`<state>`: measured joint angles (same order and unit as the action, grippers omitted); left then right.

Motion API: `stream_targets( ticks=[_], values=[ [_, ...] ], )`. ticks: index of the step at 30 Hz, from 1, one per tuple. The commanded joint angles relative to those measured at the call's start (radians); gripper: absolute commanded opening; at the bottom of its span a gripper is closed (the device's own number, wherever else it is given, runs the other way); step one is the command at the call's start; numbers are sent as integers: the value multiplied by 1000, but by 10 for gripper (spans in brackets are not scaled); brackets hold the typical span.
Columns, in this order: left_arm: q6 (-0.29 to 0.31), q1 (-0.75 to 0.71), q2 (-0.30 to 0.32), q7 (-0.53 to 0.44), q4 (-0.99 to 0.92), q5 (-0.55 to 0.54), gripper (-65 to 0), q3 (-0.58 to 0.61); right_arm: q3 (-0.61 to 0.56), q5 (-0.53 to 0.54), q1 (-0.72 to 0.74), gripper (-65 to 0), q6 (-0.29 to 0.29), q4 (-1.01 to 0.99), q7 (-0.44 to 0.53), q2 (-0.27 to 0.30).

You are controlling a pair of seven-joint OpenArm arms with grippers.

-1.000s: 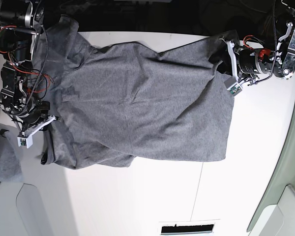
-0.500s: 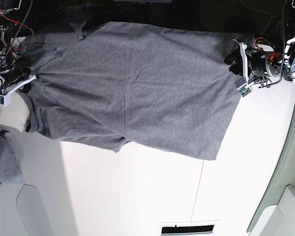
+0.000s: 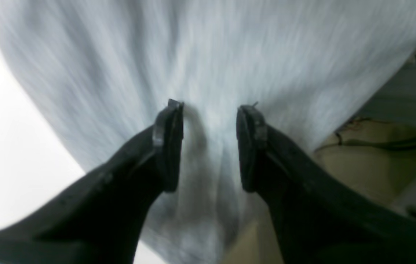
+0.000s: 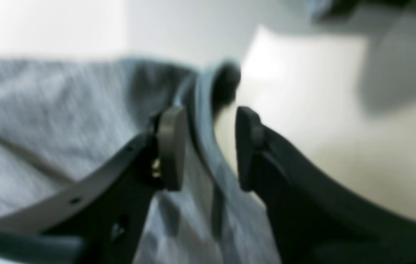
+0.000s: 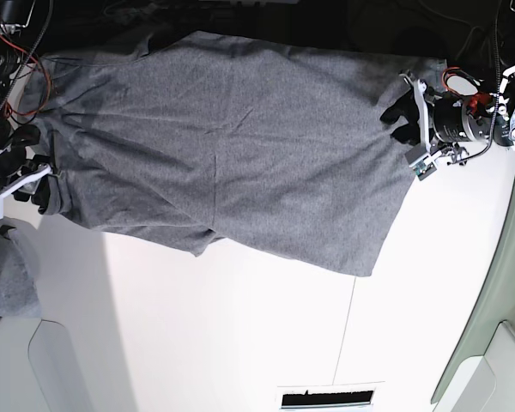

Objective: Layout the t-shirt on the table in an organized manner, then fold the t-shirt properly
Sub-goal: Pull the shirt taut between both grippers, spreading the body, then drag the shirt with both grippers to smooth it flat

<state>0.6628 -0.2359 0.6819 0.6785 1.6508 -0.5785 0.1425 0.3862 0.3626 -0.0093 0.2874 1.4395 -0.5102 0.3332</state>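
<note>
T-shirt (image 5: 232, 146) lies lengthwise between both arms.

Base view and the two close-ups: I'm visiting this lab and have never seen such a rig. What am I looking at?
This is a robot with two arms. The base view looks down on the white table. The two close-ups come from cameras on the wrists, each looking out along its own black end effector.

A grey t-shirt lies spread across the table, and a smaller grey cloth bundle sits at the edge of the view.

The left end effector stands open with shirt fabric in the gap. The right end effector is also open, with the shirt's collar between its jaws. Neither is clamping the shirt.
</note>
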Motion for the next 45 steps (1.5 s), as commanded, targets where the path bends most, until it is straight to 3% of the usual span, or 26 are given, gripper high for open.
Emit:
stream_targets(
  ticks=[1,4,9,15,23,25,31,36,38,45],
  values=[
    [3,17,16,-37,18,-8,-386,-8,7,7,41,-414,-1,15,24,2],
    [3,60,-6,-99,17,31,-386,-8,4,-17,113,-414,0,4,24,-34],
    [-13,206,-104,-99,-106,84,-386,-6,-51,-89,266,-414,13,-122,25,-98],
    [-31,372,-220,-98,-391,82,-386,-4,-243,-129,409,-255,80,-340,44,-127],
    [-31,416,-272,-87,-563,83,-386,-4,-482,-182,449,-257,90,-415,39,-185],
    [-31,415,-272,-77,-571,83,-386,-4,-516,-199,446,-322,73,-416,39,-187],
    [-31,415,-256,-38,-571,93,-386,-4,-531,-272,447,-650,53,-416,44,-186],
    [-31,410,-224,-22,-571,98,-386,-4,-500,-340,450,-650,20,-400,48,-179],
    [-31,402,-211,-20,-571,105,-386,-4,-451,-348,449,-650,-5,-370,51,-179],
    [-31,332,-180,-19,-571,108,-386,-4,-234,-334,450,-650,-3,-216,39,-179]
  ],
)
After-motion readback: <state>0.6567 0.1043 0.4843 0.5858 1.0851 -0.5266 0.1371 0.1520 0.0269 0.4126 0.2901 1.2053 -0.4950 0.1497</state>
